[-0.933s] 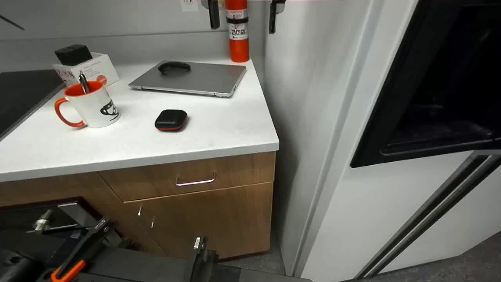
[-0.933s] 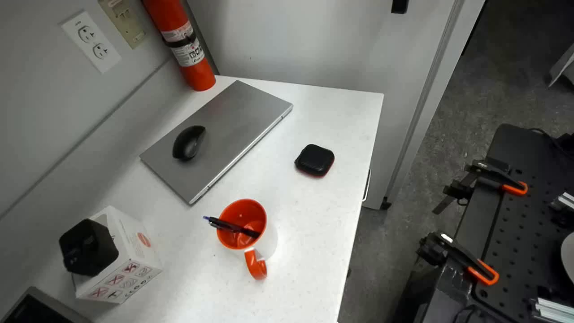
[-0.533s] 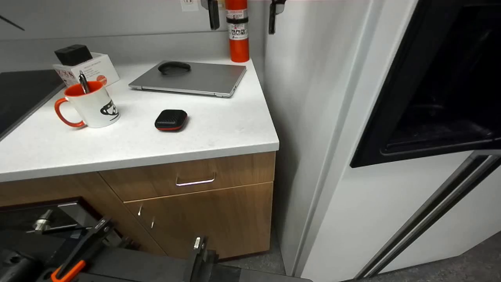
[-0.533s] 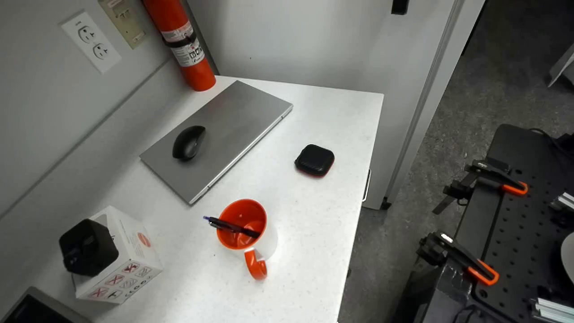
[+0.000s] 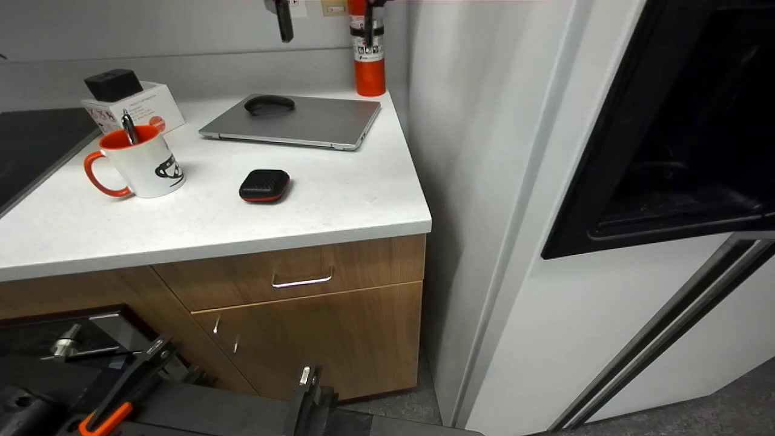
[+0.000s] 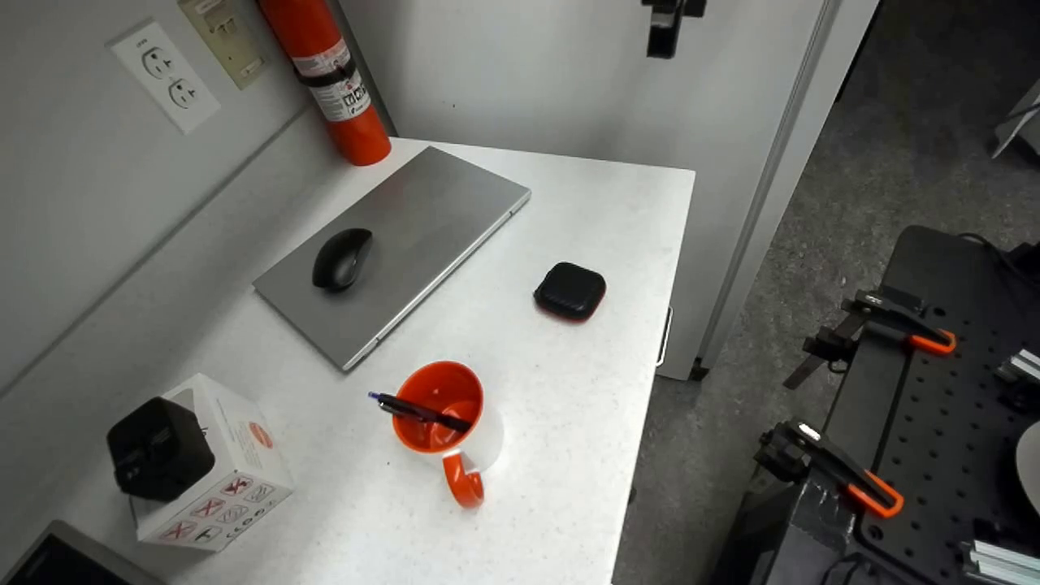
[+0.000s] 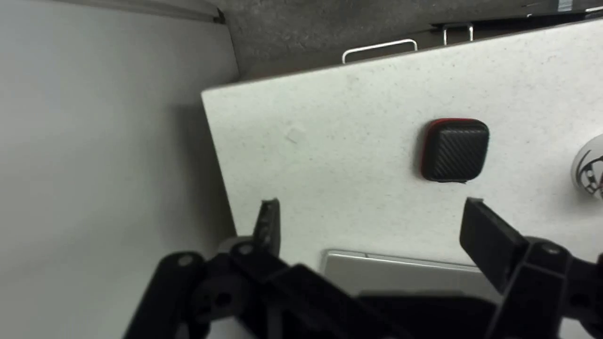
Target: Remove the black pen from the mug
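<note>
The mug [image 5: 148, 169] stands upright on the counter, white with a red-orange handle and rim. It also shows in an exterior view [image 6: 487, 439], and part of its side is at the right edge of the wrist view [image 7: 589, 165]. The black pen [image 6: 422, 412] leans inside the mug, its upper end past the rim; it also shows in an exterior view [image 5: 129, 128]. Its lower end is partly hidden. My gripper [image 5: 327, 39] is open and empty, high above the counter and well away from the mug. In the wrist view, its fingers [image 7: 372, 202] are wide apart.
A black case [image 5: 264, 185] lies on the counter between mug and fridge side. A closed laptop [image 6: 439, 211] with a black mouse [image 6: 341, 258] lies behind. A white box [image 6: 236, 463] with a black block stands beside the mug. A red extinguisher [image 5: 370, 75] stands in the corner.
My open gripper has moved toward the mug's side of the counter, left in both exterior views, and slightly lower in one of them. The mug and pen have not moved.
</note>
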You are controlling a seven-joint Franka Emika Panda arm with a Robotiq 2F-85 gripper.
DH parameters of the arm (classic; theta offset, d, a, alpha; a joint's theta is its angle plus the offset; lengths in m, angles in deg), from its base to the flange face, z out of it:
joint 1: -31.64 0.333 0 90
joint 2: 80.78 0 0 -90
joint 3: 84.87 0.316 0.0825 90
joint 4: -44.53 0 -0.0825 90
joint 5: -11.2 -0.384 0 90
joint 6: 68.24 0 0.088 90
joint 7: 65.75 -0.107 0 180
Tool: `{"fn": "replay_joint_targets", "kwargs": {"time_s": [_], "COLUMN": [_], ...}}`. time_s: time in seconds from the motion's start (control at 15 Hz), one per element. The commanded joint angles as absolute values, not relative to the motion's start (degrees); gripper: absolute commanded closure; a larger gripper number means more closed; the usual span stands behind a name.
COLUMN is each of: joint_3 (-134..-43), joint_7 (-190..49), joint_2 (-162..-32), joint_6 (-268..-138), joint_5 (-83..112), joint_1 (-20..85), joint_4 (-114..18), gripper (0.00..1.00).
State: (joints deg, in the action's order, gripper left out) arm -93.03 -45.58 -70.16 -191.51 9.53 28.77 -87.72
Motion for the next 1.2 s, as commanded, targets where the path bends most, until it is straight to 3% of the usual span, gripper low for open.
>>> {"fn": "replay_joint_targets", "kwargs": {"time_s": [0.0,0.33,0.73,1.13], "joint_3": [-88.6,-84.6,-83.9,-80.6], "joint_7": [-41.8,-34.8,-36.7,-27.3], "joint_2": [-73.3,-74.8,-74.8,-86.7], "joint_6": [-195.4,-189.0,-190.6,-200.6], "joint_5": [7.4,-1.1,0.7,-12.0], "joint_1": [33.3,37.5,37.2,39.5], "joint_4": [-86.8,-84.3,-85.4,-79.2], "gripper": [0.00,0.00,0.00,0.00]}}
